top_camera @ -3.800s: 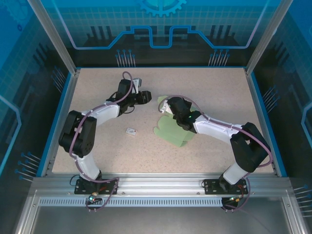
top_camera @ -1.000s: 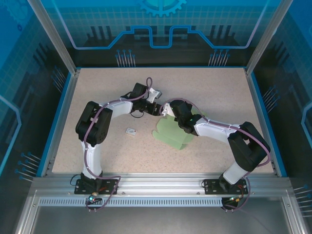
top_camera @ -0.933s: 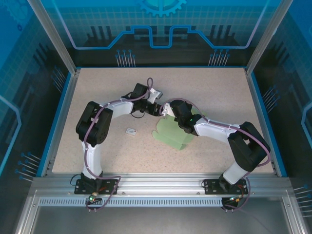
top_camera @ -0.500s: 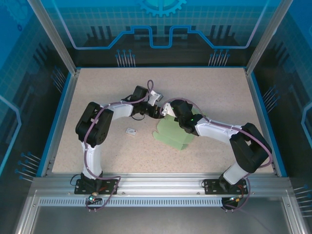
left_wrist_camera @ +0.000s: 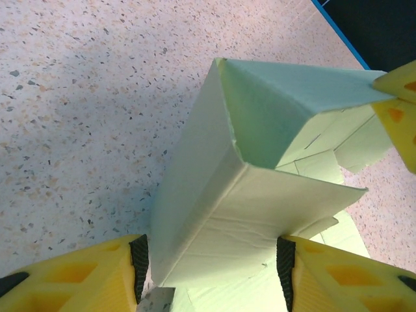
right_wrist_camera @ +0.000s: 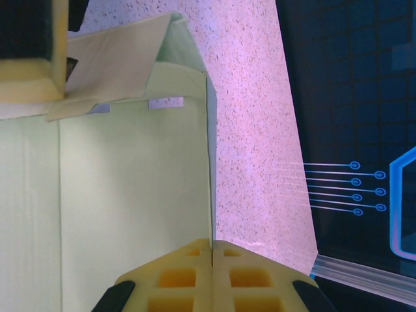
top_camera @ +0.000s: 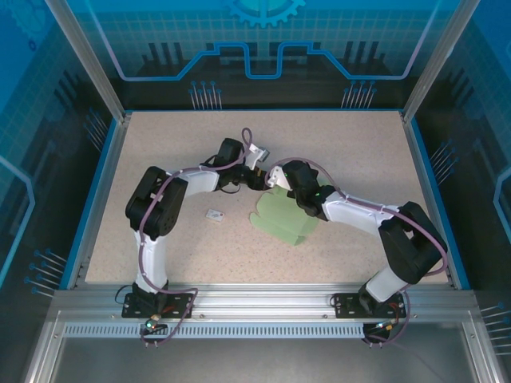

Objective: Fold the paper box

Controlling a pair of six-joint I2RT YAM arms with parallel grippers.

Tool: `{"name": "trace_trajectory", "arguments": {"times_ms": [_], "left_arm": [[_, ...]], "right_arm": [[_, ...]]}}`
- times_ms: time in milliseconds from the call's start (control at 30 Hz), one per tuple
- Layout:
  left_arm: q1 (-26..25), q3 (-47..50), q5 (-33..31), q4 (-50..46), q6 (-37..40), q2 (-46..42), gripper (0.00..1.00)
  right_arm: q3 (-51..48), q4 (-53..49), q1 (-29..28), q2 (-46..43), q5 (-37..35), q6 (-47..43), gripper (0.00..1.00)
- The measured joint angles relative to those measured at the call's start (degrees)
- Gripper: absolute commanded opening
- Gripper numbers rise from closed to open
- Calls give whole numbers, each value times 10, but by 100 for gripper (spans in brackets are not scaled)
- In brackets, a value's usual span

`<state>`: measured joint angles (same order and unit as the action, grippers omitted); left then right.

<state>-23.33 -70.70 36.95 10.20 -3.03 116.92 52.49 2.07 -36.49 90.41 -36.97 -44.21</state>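
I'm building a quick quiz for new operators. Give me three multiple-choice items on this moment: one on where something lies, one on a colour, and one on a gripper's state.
1. Where does the white tag lie relative to the box?
A) on top of it
B) on the table, apart from it, on its left in the top view
C) inside it

2. What colour is the box?
A) pale green
B) red
C) black

3. What state is the right gripper in?
A) wide open
B) shut on the box's edge
C) shut on the tag

Answers:
1 B: the top view shows bare table between the tag and the box.
2 A: the card looks mint green in every view.
3 B: in the right wrist view, the card's edge runs into the seam between the closed fingers.
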Motion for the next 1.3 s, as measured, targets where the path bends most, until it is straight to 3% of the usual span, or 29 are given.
{"name": "trace_trajectory", "arguments": {"times_ms": [833,1300], "left_arm": [[-18,7,-32,62,-31,12,48],[-28,31,-71,101,-61,12,50]], "right_arm": [[-4,-5,5,-2,10,12,0],[-4,-6,5,-2,11,14,0]]}}
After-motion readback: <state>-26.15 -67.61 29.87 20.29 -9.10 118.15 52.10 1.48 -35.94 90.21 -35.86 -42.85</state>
